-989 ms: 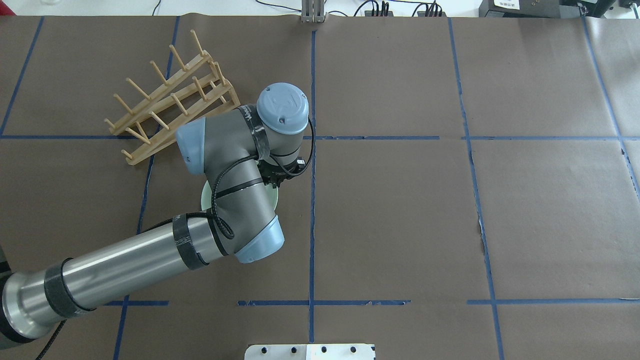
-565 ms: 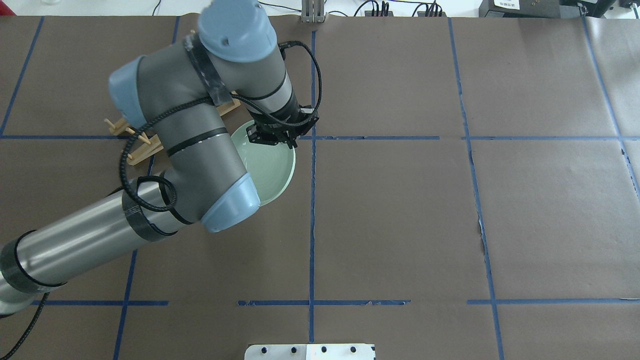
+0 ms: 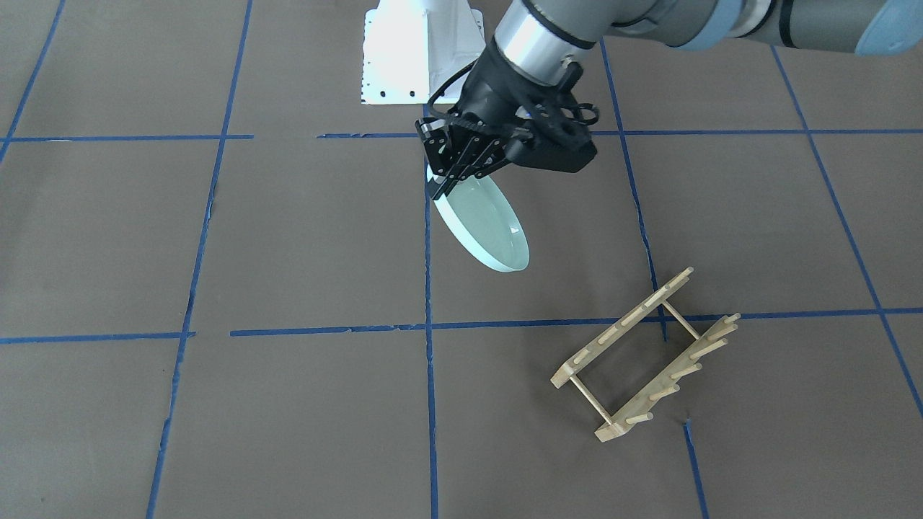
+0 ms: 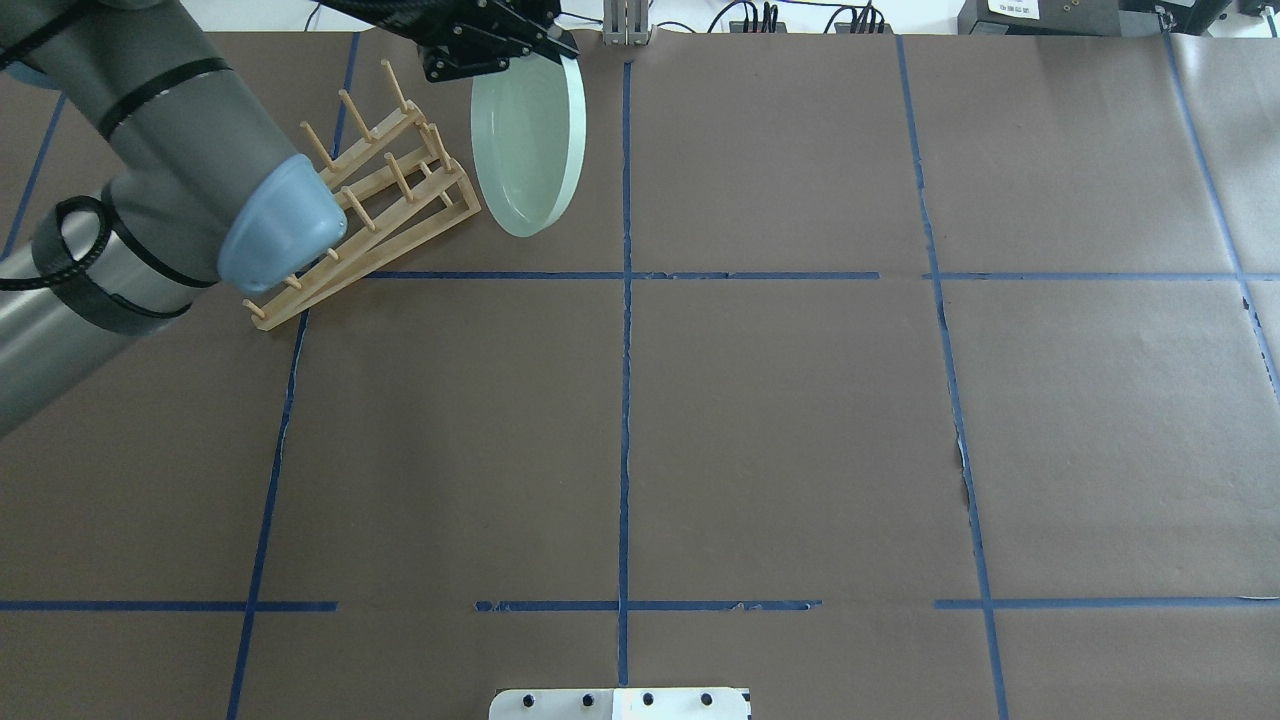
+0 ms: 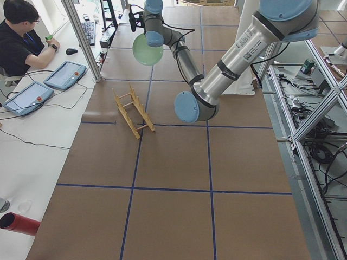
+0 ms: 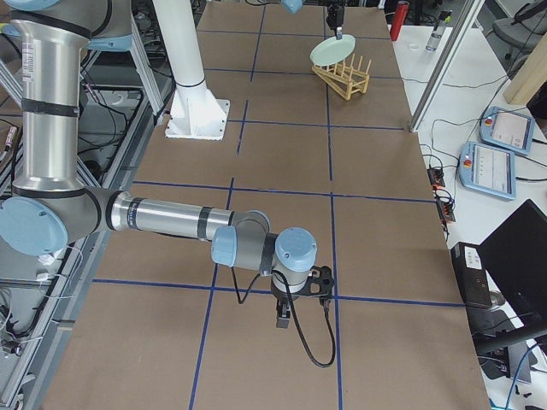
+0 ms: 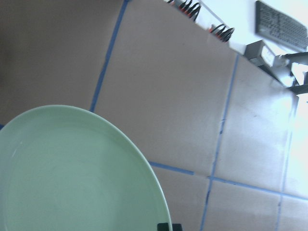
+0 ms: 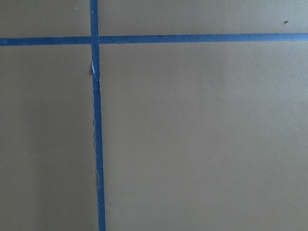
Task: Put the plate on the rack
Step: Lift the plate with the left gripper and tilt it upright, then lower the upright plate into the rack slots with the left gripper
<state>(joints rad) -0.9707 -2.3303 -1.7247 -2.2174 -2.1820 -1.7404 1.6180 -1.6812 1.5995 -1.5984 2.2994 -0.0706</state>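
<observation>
My left gripper [image 3: 441,176] is shut on the rim of the pale mint-green plate [image 3: 484,225] and holds it in the air, tilted steeply on edge. In the overhead view the gripper [image 4: 545,48] holds the plate [image 4: 528,140] just right of the wooden rack [image 4: 375,190], apart from it. The rack [image 3: 645,360] stands on the brown table with nothing in it. The plate fills the lower left of the left wrist view [image 7: 72,173]. My right gripper [image 6: 282,318] hangs low over bare table far from both; it is open.
Blue tape lines grid the brown table cover. The white robot base plate [image 3: 422,50] sits at the robot's side of the table. An operator [image 5: 19,38] sits beyond the far edge beside tablets. A red cylinder [image 5: 21,223] lies off the table's corner.
My left arm has lifted the plate off the table, carried it to the far side beside the rack, and tilted it from nearly flat to on edge.
</observation>
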